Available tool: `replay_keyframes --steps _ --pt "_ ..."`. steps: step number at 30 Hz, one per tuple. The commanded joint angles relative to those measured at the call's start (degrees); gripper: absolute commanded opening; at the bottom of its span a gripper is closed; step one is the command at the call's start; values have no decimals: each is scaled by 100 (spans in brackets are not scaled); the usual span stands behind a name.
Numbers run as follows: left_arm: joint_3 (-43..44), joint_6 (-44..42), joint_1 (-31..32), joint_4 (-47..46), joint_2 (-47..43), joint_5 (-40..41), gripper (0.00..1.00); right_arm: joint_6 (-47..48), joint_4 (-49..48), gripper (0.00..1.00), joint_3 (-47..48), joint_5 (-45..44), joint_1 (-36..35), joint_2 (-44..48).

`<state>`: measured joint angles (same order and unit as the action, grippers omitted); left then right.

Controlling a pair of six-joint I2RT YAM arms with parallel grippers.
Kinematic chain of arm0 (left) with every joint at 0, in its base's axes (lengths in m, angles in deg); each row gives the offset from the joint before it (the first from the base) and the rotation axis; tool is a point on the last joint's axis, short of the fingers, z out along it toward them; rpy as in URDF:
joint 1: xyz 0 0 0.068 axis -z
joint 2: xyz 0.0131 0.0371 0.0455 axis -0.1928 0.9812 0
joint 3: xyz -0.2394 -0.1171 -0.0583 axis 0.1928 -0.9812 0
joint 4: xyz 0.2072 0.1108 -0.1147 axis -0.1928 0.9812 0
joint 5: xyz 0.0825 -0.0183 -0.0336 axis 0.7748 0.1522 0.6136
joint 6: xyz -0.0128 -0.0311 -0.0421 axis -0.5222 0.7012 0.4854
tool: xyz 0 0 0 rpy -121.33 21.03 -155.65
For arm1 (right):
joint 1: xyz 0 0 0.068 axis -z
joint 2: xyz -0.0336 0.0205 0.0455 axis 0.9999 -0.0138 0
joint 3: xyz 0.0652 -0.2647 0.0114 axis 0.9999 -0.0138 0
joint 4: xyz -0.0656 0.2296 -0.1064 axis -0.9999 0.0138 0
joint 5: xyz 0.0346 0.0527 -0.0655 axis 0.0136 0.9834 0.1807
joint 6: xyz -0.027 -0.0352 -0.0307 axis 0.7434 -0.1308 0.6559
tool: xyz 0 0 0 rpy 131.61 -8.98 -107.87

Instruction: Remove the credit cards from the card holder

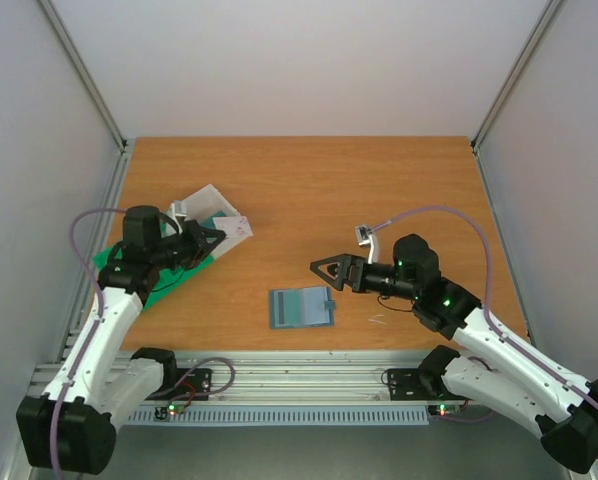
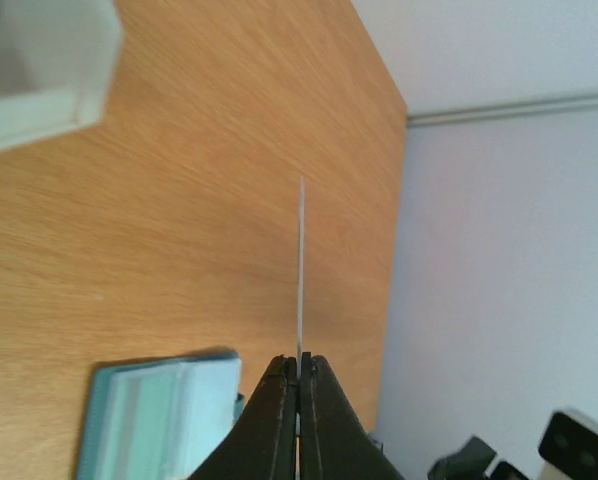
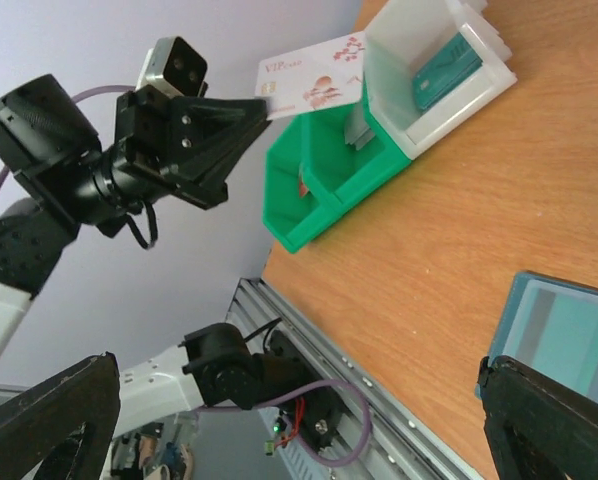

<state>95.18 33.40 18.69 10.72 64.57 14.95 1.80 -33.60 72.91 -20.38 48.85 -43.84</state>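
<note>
Your left gripper [image 1: 211,240] is pinched tight on one whitish credit card [image 3: 314,80] with a red floral mark, held in the air just beside the clear box [image 3: 429,95] on the green tray [image 3: 314,195]. Your right gripper [image 1: 326,272] is spread wide and grips nothing. It sits near the card holder [image 1: 301,307], which lies open flat on the table [image 1: 379,180]

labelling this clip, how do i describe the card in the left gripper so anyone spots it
On the wooden table's left side sits a green tray with a clear box. Next to it, the left gripper pinches a white card with red floral print; the piece in the box is teal.
</note>
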Motion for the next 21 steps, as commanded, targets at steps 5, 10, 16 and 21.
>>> replay_keyframes --steps 5,10,16,21 --pt "291 -948 -1425 1004 267 -167 0 310 607 98 177 -36 -24 252" --pt "483 -1475 -1963 1552 512 368 1 298 627 98 99 79 -25 242" --pt "770 -1885 -2428 1944 970 1013 0 283 619 98 79 174 -27 198" --pt "833 -2037 -2635 1770 1435 1218 1 337 698 98 138 198 -31 201"
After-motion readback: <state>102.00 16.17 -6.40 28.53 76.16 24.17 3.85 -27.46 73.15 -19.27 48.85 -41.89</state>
